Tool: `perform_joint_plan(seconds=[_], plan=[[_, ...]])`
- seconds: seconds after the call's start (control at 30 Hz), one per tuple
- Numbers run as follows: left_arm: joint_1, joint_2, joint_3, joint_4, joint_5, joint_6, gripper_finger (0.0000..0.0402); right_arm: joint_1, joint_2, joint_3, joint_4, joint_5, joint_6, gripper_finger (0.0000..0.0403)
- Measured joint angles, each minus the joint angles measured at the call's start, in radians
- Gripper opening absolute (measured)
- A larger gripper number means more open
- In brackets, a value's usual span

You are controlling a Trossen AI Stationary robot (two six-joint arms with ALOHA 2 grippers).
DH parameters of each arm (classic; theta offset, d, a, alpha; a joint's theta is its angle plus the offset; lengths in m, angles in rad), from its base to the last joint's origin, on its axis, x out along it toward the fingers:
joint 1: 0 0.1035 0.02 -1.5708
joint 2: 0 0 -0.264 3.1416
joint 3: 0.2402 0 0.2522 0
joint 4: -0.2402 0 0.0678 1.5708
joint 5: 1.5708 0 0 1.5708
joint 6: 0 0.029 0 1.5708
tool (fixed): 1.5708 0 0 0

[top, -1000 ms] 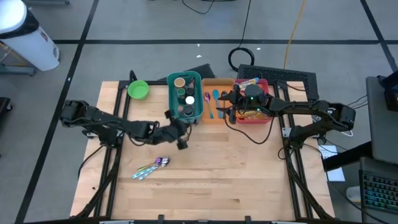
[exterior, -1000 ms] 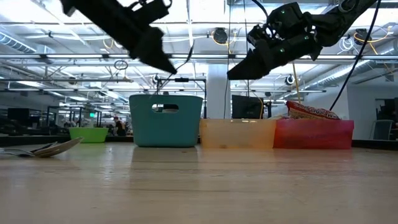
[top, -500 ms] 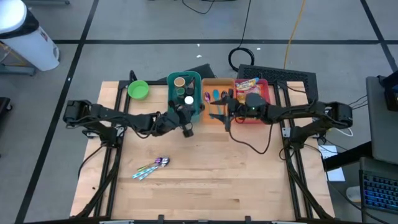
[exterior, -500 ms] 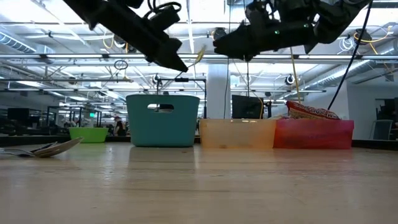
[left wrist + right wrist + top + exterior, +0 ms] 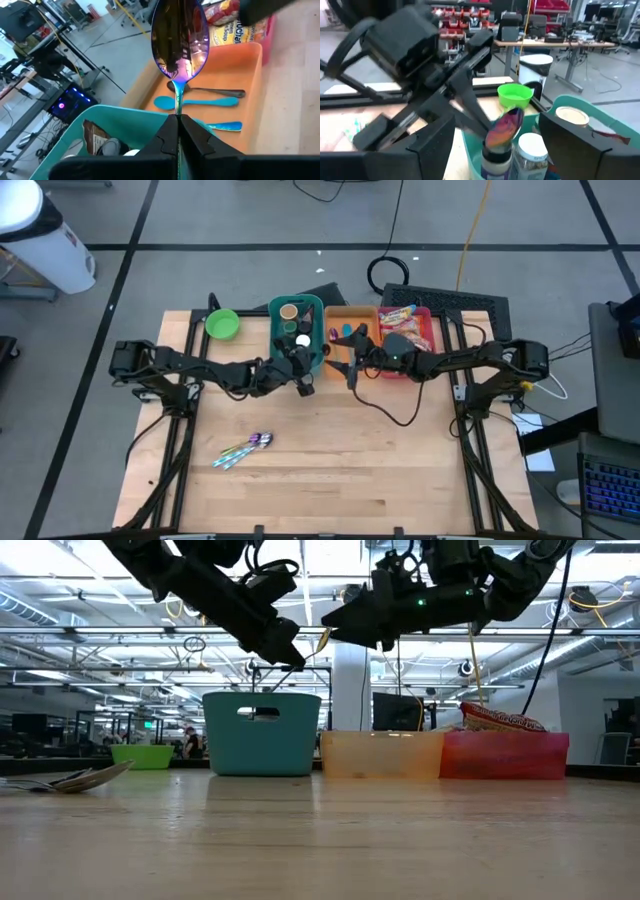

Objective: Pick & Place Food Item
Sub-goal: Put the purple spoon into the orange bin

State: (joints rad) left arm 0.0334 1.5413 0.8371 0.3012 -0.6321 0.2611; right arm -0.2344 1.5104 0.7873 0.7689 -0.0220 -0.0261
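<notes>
- Left gripper (image 5: 177,131): fingers pinched tight on the thin stem of an iridescent spoon (image 5: 179,37), bowl raised and pointing away from the wrist.
- Spoon bowl mirror-bright, purple-blue sheen; it hangs over the right rim of the teal bin (image 5: 279,340), toward the orange tray (image 5: 362,314) at its 3 o'clock.
- Right gripper (image 5: 351,369): fingers spread wide, holding nothing, facing the spoon's bowl from 3 o'clock, above the orange tray's front edge.
- Red bin (image 5: 431,330) with snack packets lies at 3 o'clock of the tray.
- Broad bare wooden table (image 5: 340,470) at 6 o'clock; spare spoons (image 5: 243,450) at 7 o'clock, green bowl (image 5: 222,324) at 10.
</notes>
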Motion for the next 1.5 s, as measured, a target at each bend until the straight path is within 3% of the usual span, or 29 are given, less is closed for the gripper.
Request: perform_joint_plan(seconds=[0.2, 0.37, 0.73, 1.0, 1.13, 1.3, 1.5], plan=[[-0.001, 0.001, 0.0, 0.024, 0.002, 0.002, 0.0004, 0.0, 0.008, 0.002, 0.013, 0.075, 0.062, 0.0237], [-0.001, 0.0, 0.0, 0.063, 0.003, 0.028, 0.0006, 0.0, 0.008, 0.002, 0.014, 0.078, 0.093, 0.018], [0.0, -0.001, 0.0, 0.083, 0.017, 0.009, 0.0012, -0.002, 0.008, 0.001, 0.044, 0.091, 0.042, 0.0014], [-0.006, 0.0, 0.0, 0.12, 0.05, -0.063, 0.0019, -0.002, 0.007, 0.001, 0.067, 0.082, 0.009, 0.0002], [-0.013, -0.001, 0.0, 0.133, 0.057, -0.061, 0.0061, -0.002, -0.002, 0.001, 0.074, 0.075, -0.022, 0.0001], [-0.02, -0.024, 0.0, 0.15, 0.071, -0.088, 0.0145, -0.023, -0.052, 0.001, 0.063, 0.065, -0.073, 0.0], [-0.036, -0.091, 0.001, 0.149, 0.156, -0.087, 0.0223, -0.094, -0.181, 0.001, -0.077, 0.069, -0.118, 0.0]])
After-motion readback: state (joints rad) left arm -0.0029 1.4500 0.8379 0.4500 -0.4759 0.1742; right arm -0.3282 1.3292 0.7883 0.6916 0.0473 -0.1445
